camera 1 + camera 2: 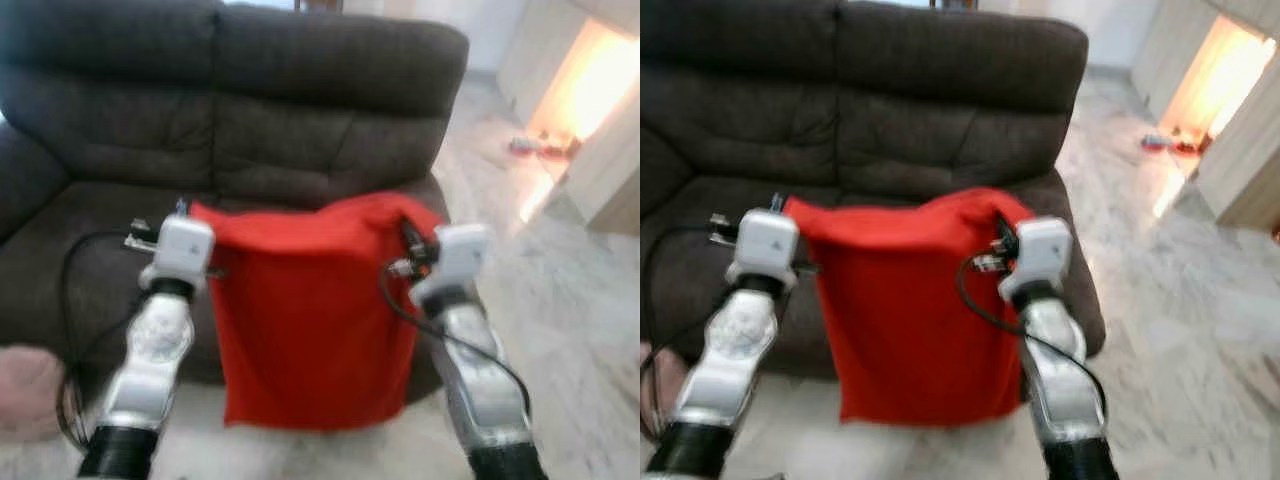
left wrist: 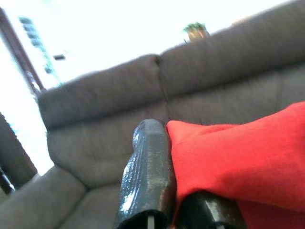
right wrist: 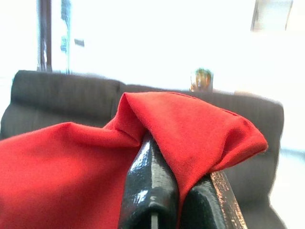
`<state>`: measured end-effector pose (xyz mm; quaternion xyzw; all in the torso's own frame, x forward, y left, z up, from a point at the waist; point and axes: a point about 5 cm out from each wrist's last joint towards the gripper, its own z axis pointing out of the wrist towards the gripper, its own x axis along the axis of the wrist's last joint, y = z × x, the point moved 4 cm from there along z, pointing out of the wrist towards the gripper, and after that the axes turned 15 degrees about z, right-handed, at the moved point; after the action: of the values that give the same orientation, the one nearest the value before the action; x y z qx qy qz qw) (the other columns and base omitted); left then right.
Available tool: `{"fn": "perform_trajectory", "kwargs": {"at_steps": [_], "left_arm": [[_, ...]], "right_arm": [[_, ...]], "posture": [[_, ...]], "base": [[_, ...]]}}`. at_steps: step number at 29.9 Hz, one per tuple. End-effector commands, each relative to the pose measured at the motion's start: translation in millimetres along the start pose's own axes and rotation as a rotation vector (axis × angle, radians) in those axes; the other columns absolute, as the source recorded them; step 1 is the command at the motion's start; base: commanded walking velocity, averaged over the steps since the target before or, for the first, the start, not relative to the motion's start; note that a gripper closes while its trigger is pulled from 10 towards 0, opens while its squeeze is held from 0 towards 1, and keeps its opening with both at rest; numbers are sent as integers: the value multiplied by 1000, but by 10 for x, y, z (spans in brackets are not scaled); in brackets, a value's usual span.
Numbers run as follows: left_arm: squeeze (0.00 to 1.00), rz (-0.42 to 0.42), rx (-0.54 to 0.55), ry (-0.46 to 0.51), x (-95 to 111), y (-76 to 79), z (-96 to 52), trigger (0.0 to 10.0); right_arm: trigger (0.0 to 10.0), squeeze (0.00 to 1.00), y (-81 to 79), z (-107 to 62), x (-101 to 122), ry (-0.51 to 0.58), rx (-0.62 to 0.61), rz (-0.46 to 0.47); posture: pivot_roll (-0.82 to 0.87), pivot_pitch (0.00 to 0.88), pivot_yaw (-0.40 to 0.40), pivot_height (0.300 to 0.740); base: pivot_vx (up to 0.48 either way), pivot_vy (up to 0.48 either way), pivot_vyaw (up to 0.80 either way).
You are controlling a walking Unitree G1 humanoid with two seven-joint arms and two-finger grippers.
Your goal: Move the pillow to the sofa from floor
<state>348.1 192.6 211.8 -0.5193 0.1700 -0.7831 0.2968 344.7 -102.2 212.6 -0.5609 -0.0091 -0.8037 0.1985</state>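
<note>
A red pillow (image 1: 310, 310) hangs flat between my two arms, in front of the dark brown sofa (image 1: 280, 110). My left gripper (image 1: 186, 212) is shut on the pillow's upper left corner, and the wrist view shows the red cloth (image 2: 238, 152) pinched between the black fingers (image 2: 147, 171). My right gripper (image 1: 412, 232) is shut on the upper right corner, where the cloth (image 3: 190, 124) bunches over its fingers (image 3: 152, 186). The pillow's lower edge hangs clear of the floor, level with the sofa's front.
The sofa seat (image 1: 90, 230) lies just behind the pillow. A marble floor (image 1: 560, 300) stretches to the right toward a bright doorway (image 1: 590, 80) and pale cabinets. A pinkish object (image 1: 25, 385) sits on the floor at the lower left.
</note>
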Motion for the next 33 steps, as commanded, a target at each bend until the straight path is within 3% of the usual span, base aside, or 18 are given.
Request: {"fn": "perform_trajectory", "kwargs": {"at_steps": [1, 10, 33], "left_arm": [[0, -29, 81, 170, 484, -190, 157, 10000], [0, -45, 90, 188, 626, -274, 218, 10000], [0, -44, 58, 158, 579, -213, 170, 10000]], "right_arm": [[10000, 0, 60, 41, 264, 87, -13, -16], [10000, 0, -36, 114, 448, 137, 19, -6], [10000, 0, -122, 82, 290, 52, 74, -6]], "posture": [[117, 0, -75, 726], [123, 0, -79, 726], [122, 0, -83, 726]], "base": [[442, 0, 0], [443, 0, 0], [443, 0, 0]]}}
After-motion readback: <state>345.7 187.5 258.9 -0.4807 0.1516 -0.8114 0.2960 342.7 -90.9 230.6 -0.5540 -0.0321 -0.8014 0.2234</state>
